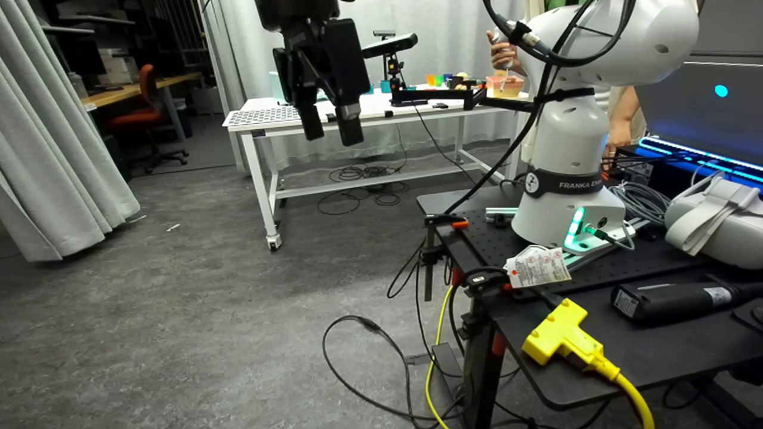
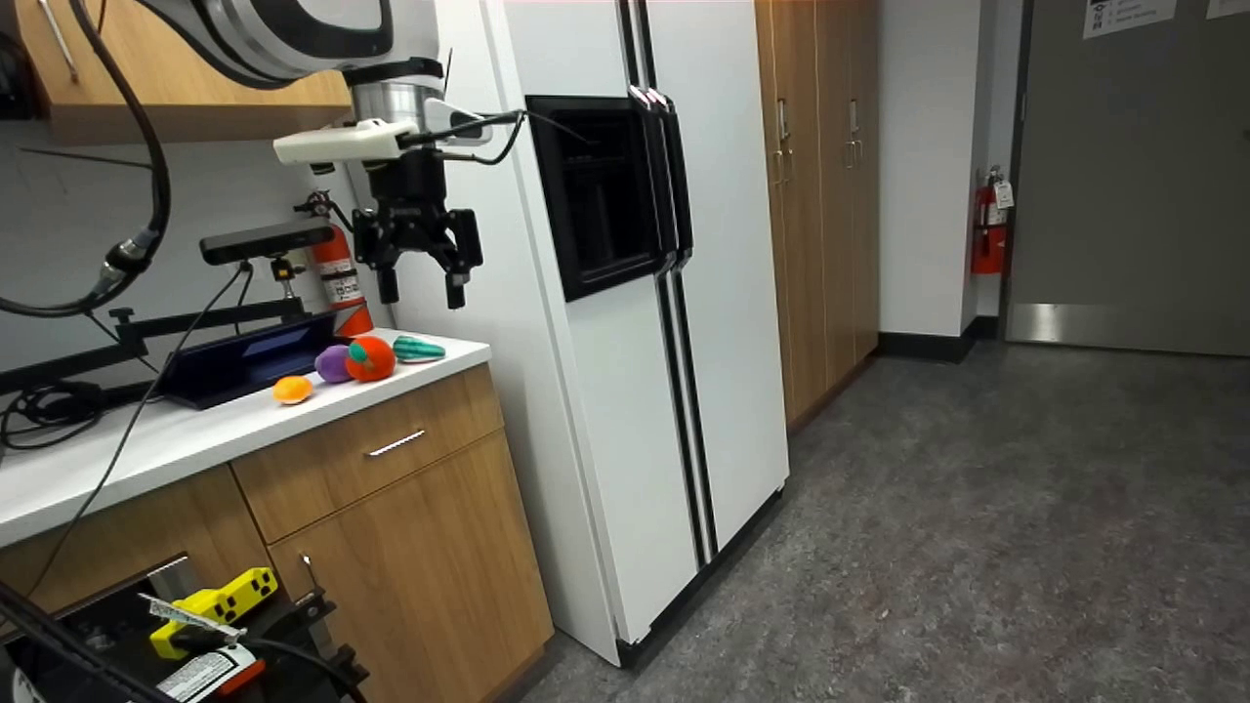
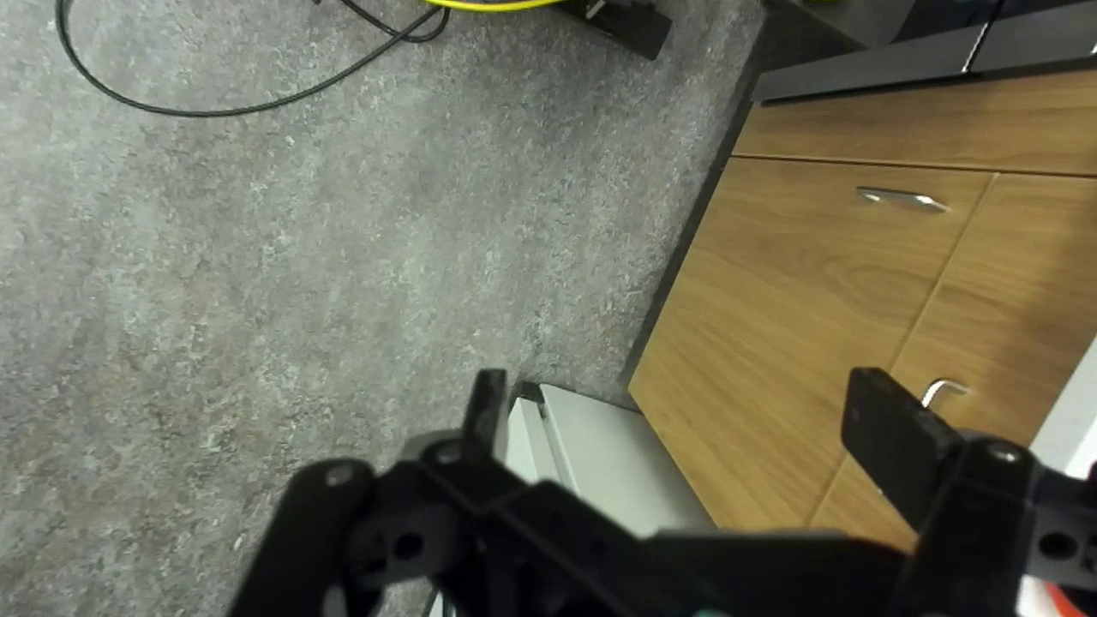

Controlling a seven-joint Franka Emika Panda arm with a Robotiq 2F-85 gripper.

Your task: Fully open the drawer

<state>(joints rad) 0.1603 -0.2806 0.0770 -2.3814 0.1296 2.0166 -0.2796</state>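
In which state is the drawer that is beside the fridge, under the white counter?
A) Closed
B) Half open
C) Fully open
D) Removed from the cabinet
A: in an exterior view, the front of the drawer lies flush with the cabinet door below it.

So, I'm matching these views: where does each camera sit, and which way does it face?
Exterior view: above tabletop height, facing a white table; the robot's arm, base and fingers show.
Exterior view: above countertop height, facing the fridge and closed drawer; part of the arm and fingers show.
Wrist view: on the arm, facing down to floor and cabinet; the fingers show.
Shared: fingers in all three; the drawer in the wrist view and an exterior view.
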